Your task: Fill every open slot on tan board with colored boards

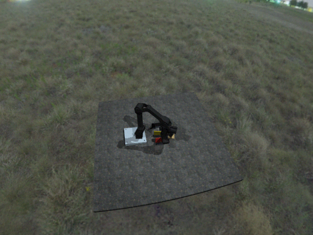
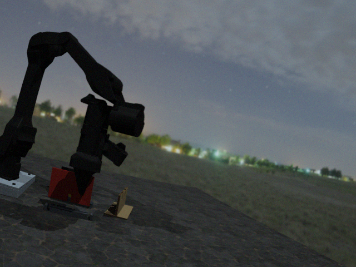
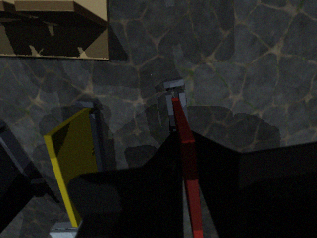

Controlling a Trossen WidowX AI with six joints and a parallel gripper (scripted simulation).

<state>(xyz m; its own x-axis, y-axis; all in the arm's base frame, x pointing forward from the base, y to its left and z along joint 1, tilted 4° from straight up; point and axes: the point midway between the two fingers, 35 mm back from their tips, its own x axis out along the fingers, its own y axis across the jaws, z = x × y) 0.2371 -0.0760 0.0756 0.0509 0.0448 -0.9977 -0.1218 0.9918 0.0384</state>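
My gripper (image 2: 82, 193) (image 3: 181, 136) points down and is shut on the red board (image 1: 158, 140) (image 2: 62, 185) (image 3: 194, 205). The red board is upright, a little above its dark holder (image 2: 69, 211) (image 3: 174, 84), with its small notch facing down. The yellow board (image 1: 157, 132) (image 3: 74, 149) stands in its own holder, leaning in the wrist view. A black board (image 3: 11, 190) stands beyond the yellow one. The tan board (image 2: 122, 198) (image 3: 52, 7) stands on its flat tan base (image 2: 125, 212) (image 3: 99, 49), apart from the red board. Its slots are too dark and small to make out clearly.
The white base plate (image 1: 129, 136) (image 2: 13, 188) of the arm is on the side of the holders away from the tan board. The dark stone-patterned table top (image 1: 161, 174) (image 2: 161, 244) bears everything.
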